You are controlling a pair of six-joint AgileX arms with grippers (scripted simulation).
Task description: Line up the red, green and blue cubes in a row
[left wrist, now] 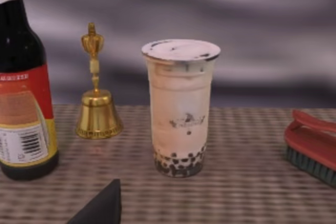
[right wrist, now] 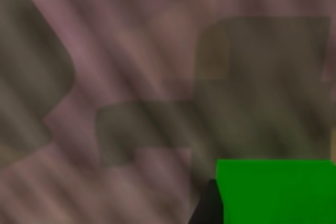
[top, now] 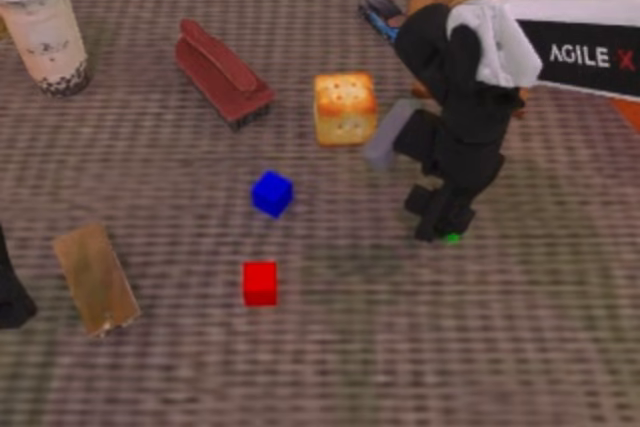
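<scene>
Green cube sits right of centre, clamped in the right tool (mostly hidden); blue cube and red cube lie centre-left on the surface, apart.

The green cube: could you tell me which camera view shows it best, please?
The right wrist view shows the green cube best: a large, bright green face fills the frame's corner beside a dark finger. The top view shows only a green sliver under the right gripper. The left wrist view does not show it at all.
</scene>
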